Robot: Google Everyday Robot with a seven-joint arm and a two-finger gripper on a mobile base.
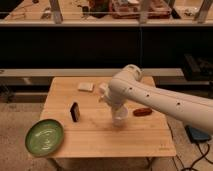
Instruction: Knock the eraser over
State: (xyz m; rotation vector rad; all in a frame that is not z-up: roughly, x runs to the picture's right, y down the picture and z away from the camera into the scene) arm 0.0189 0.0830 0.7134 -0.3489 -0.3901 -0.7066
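Left of the pincer (104,93), apart from it, stands the eraser (74,111); the pincer's grip cannot be told.

The table (100,136) is pale wood with a light grain. On it the eraser (74,111) is black. The pad (85,87) at the table's far side is off-white. The oblong (142,111) is reddish-brown and the cup (119,119) is white. The plate (44,137) at the table's near left corner is green with paler streaks. The arm (165,100) is white with small dark dots. Its gripper (103,93), over the table's middle, is white too.
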